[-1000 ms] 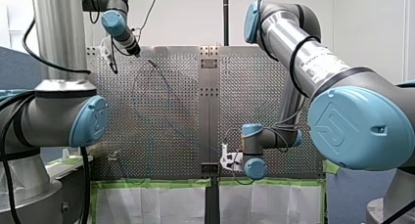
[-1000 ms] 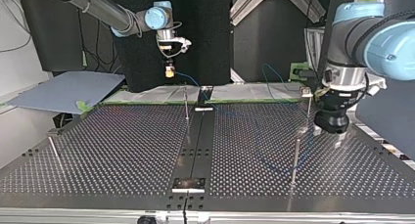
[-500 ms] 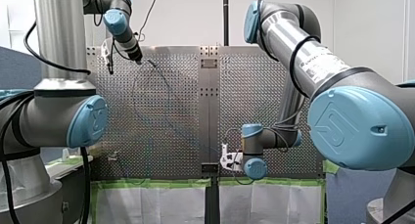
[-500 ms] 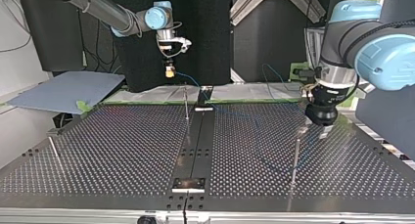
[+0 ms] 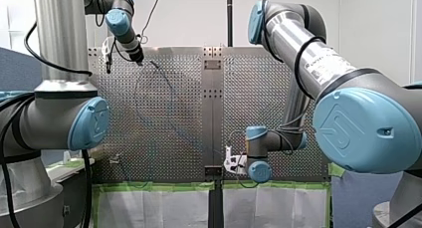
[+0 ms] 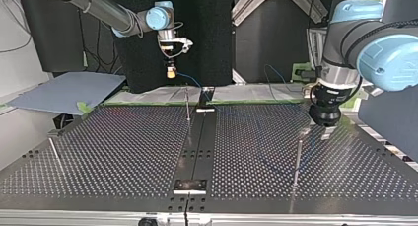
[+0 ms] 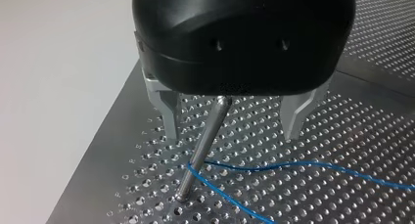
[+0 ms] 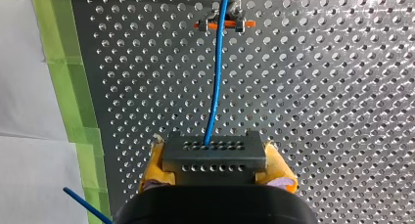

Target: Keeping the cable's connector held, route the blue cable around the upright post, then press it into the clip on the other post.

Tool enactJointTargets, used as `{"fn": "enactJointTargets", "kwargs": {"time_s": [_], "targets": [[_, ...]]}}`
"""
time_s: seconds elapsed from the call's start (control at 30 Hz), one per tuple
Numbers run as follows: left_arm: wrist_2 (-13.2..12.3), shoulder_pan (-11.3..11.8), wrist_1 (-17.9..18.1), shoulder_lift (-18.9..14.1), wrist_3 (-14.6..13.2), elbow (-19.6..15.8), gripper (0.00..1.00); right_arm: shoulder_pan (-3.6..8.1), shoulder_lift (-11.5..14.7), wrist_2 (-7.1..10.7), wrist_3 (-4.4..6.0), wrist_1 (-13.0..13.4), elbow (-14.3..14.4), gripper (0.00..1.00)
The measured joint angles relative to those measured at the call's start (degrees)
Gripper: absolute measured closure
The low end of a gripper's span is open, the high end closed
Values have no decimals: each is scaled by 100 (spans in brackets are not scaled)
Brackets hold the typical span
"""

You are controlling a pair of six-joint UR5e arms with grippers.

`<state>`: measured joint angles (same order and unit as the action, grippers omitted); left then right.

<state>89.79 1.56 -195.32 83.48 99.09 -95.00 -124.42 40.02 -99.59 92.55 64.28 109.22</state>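
front view: my left arm reaches to the far edge of the perforated tabletop, and the left jaws sit low over it. i cannot tell their state from here. the blue cable shows faintly as a loop lying on the tabletop. it runs from near the left jaws toward the right jaws, which are at the near edge beside the centre strip.

top view: the right jaws hang above the far edge at the view's left, yellow pads showing, and the cable drops away from them toward a thin post by the centre strip. at the view's right, the left jaws hover low, near another upright post.

left wrist view: the left jaws are released. the metal fingers stand spread on either side of the upright post, touching neither it nor the cable. the cable lies on the tabletop and bends around the post's base.

right wrist view: the right jaws are clenched on the grey connector, one yellow pad on each side. the cable runs straight ahead from the connector to an orange clip. i cannot tell whether it is seated in the clip. green tape edges the tabletop beside the jaws.
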Motion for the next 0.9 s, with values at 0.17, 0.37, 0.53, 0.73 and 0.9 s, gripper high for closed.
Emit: {"fn": "enactJointTargets", "kwargs": {"time_s": [0.17, 0.37, 0.53, 0.73, 0.9], "targets": [[47, 2, 1, -28, -260, 0, 1, 1, 1, 0, 1, -9, 0, 100], [75, 7, 2, -63, -590, 0, 1, 1, 3, 0, 8, -13, 0, 100], [78, 6, 2, -96, -863, 0, 1, 1, 2, 0, 10, -16, 0, 100], [92, -107, -1, -152, -1217, 12, 1, 1, 2, 0, 31, -9, -6, 100], [295, -387, -1, -59, -1536, 217, 1, 0, 2, 0, 41, -17, -10, 100]]}}
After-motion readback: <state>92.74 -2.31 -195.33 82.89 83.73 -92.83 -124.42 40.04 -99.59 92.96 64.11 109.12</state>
